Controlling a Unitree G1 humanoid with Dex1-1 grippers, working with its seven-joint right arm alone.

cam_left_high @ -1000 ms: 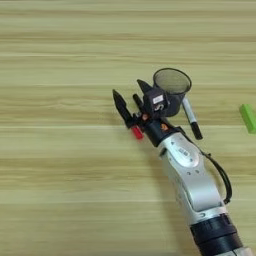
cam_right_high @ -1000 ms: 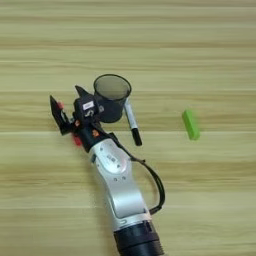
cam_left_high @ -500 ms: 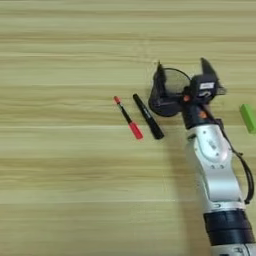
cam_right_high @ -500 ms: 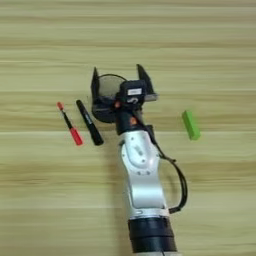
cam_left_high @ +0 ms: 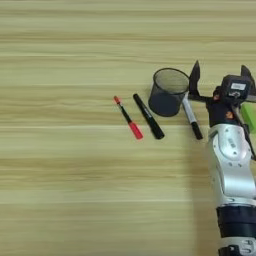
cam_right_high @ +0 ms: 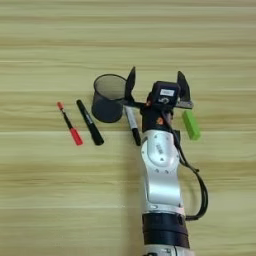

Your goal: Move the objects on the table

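- Four small desk items lie loose on the tabletop, spread in a rough row so each can be reached alone.
- Furthest left is the thin red pen, slim with a thicker red end, and just beside it, nearly parallel, lies the black marker, a matte cylinder.
- A black mesh cup stands upright, round and see-through in its weave; the white-barrelled marker lies against its right side, black cap pointing toward the robot.
- On the far right the green block rests flat: small, bright and rectangular, with smooth faces (it looks easy to pinch across its short sides).
- Between the white-barrelled marker and the green block hangs the claw, its two black tapered fingers spread wide and holding nothing.
- Its silver forearm, smooth and rounded, comes up from the bottom edge; a black cable loops beside it.
- My guess is that the spread claw is poised to pick one of the two neighbouring items, though I cannot tell which.
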